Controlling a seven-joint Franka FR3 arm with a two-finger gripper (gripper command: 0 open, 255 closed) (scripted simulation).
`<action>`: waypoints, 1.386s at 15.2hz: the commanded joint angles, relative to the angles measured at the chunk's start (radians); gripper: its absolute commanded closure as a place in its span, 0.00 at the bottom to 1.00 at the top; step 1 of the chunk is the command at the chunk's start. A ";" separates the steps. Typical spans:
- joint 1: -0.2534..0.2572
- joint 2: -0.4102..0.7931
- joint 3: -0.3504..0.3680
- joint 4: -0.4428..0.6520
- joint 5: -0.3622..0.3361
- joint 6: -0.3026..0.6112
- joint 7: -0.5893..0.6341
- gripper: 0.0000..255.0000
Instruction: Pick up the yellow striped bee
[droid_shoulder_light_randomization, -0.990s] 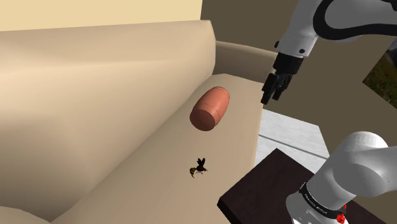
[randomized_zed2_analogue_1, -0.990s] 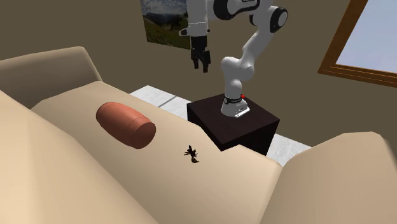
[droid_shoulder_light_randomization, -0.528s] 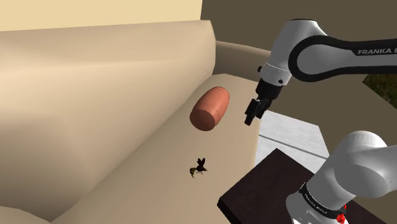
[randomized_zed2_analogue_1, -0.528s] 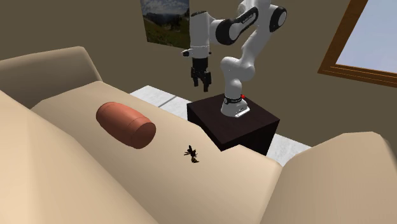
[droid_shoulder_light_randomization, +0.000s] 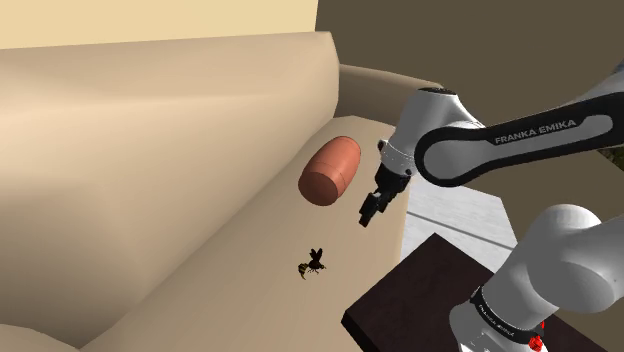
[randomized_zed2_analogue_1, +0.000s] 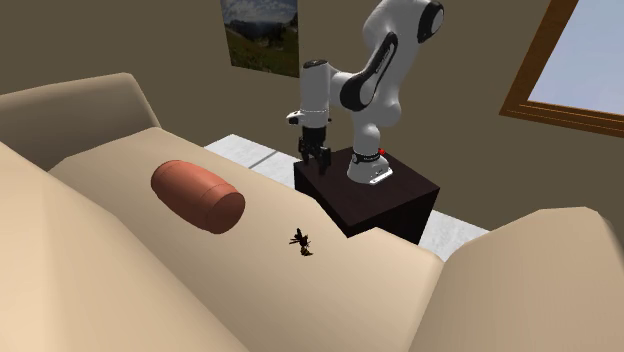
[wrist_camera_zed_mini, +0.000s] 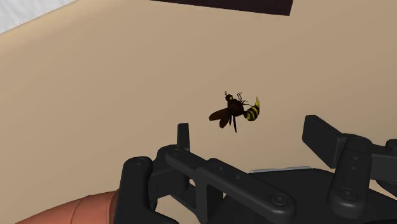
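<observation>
The shoulder camera looked from beside the stand along the sofa. The second faced the arm across it. The wrist camera hung close over the bee, which all shared.

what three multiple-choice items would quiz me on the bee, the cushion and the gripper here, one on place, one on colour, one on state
1. Where does the small yellow-and-black striped bee lie?
A. on the beige sofa seat
B. on a wooden shelf
C. on a glass table

2. What colour is the cylindrical cushion?
A. blue
B. reddish-brown
C. green

3. In what state is the black two-finger gripper?
A. shut on the bee
B. shut on the cushion
C. open, holding nothing

Answers:
1 A: the bee rests on the bare seat, apart from the cushion.
2 B: all three views show it reddish-brown.
3 C: in the wrist view the fingers stand apart, with the bee beyond them, untouched.
</observation>
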 joint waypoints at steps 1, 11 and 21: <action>0.013 0.085 0.024 -0.015 0.014 0.119 -0.003 0.00; -0.009 0.608 0.124 0.033 -0.131 0.655 0.099 0.00; 0.301 0.981 -0.220 0.172 -0.479 0.923 0.371 0.00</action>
